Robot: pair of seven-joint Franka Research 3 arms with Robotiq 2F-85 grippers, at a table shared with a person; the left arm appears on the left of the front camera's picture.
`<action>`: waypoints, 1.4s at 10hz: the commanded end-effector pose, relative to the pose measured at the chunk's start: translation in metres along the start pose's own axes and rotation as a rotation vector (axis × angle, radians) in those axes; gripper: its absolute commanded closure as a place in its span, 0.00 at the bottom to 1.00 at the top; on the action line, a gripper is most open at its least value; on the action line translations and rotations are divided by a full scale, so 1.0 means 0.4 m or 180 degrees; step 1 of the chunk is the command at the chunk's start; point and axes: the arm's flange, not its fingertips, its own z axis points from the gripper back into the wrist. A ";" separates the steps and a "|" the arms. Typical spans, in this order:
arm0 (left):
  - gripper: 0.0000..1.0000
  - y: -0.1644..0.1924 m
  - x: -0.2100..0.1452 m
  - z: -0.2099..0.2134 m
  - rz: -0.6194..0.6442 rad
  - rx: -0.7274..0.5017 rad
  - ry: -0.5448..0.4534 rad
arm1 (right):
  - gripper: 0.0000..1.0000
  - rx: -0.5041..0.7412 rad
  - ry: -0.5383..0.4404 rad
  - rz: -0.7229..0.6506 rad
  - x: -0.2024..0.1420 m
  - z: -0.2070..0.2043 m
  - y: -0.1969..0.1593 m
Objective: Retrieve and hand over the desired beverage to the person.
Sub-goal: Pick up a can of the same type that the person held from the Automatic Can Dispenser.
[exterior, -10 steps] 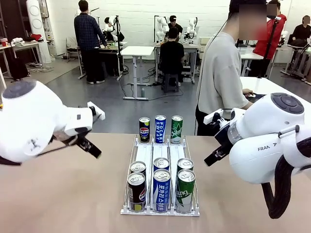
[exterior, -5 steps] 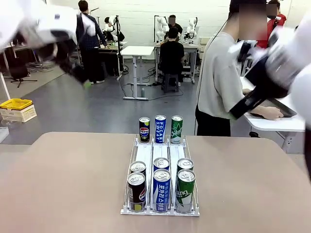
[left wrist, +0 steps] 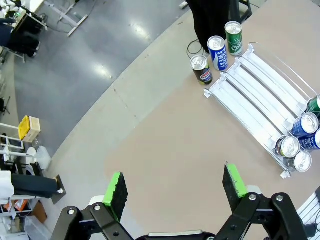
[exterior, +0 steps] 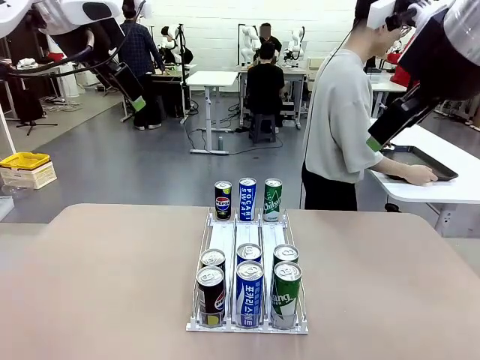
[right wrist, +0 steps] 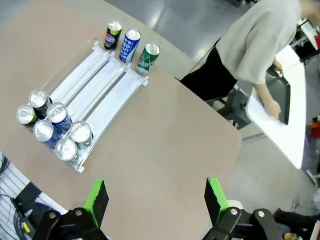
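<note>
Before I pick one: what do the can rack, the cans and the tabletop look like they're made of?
Rack: probably clear plastic, glossy; see-through side walls, white lanes.
Cans: likely thin metal; printed sides, shiny silver tops with pull tabs.
Tabletop: smooth matte tan, maybe laminate; the look leaves it open.

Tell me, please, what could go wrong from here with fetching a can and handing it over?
1. The front cans stand tightly side by side in the rack; open fingers coming down on one might knock its neighbours.
2. The person faces a side table, one hand at a black tray, so the wanted drink may be unclear and a handover could go unnoticed.
</note>
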 end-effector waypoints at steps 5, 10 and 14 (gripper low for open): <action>0.00 0.192 -0.293 -0.087 0.0167 -0.2636 -0.0090 | 0.00 0.2476 -0.0016 -0.0416 -0.192 -0.142 -0.337; 0.00 0.413 -0.525 -0.018 0.0764 -0.2291 -0.0338 | 0.00 0.2421 -0.0645 -0.1648 -0.423 -0.176 -0.622; 0.00 0.421 -0.539 0.034 0.0856 -0.2079 -0.0228 | 0.00 0.1764 -0.0791 -0.1552 -0.437 -0.080 -0.603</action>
